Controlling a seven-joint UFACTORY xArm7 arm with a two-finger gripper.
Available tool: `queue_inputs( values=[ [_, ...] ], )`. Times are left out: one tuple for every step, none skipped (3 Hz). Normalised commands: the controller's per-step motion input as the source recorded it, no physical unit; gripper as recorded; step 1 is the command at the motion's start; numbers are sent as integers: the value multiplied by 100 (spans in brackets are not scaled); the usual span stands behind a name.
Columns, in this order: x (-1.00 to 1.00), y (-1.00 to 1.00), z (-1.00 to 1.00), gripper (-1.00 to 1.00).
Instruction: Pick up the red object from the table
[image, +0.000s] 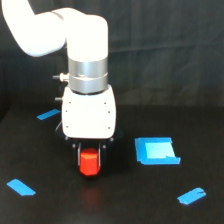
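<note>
a black backdrop is seen behind a matte black desk (30, 210), on which blue tape strips are laid: one at the exterior view's left rear (48, 114), one at the left front (21, 187), one at the right front (191, 196). a blue square patch (156, 150) is placed to the exterior view's right of the arm. the white arm is pointed straight down, and its claw (91, 159) is set around the red object (90, 163), with a dark finger seen at each side of the block. the block is framed narrowly between them, low over the desk; whether it is touching the surface cannot be told.
</note>
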Motion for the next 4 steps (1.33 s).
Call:
queue_inputs(
  values=[
    [4,18,93,-98],
    [15,15,87,-100],
    [11,25,100,-92],
    [8,23,85,-93]
  ],
)
